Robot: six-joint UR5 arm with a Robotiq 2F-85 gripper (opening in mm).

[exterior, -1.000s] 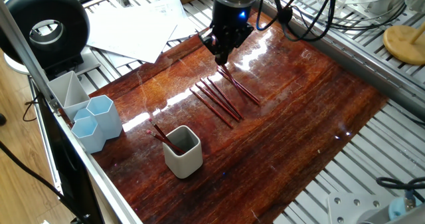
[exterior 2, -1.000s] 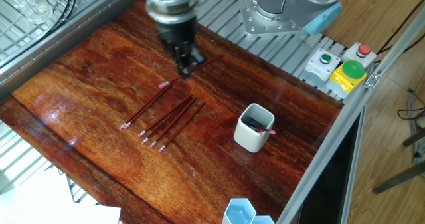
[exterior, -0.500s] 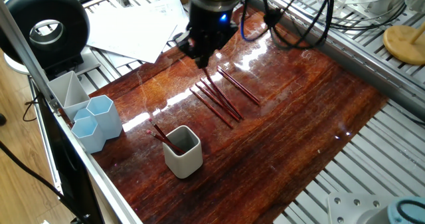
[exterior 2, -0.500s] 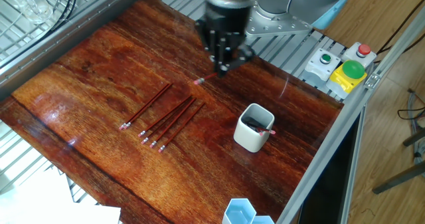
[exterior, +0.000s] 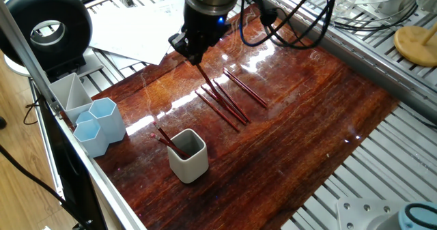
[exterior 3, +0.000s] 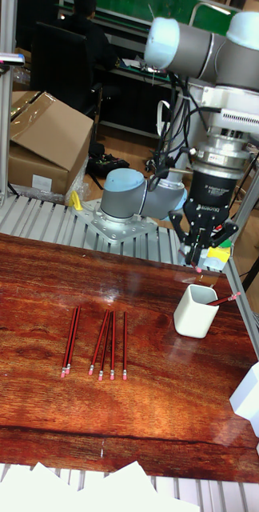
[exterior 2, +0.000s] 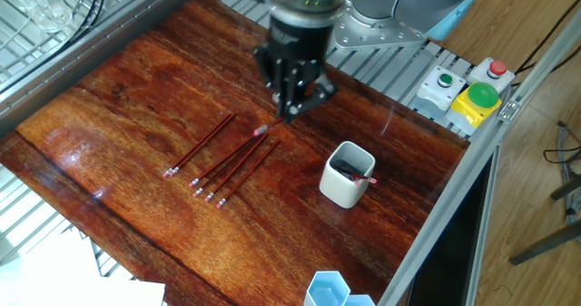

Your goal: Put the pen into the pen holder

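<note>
My gripper is shut on a dark red pen that hangs slanted below the fingers, its pink end high over the wooden table. In the tall fixed view the gripper hovers just above and behind the pen holder. The off-white pen holder stands upright near the table's edge with red pens leaning out of it. Several more red pens lie in a row on the table.
Two pale blue hexagonal cups and a grey compartment tray stand at the table's left corner. Loose papers and a black ring-shaped device lie behind. A button box sits beside the arm's base.
The gripper has lifted one pen off the table and carried it away from the row, leftward in one fixed view. The lying pens and the holder have not moved.
</note>
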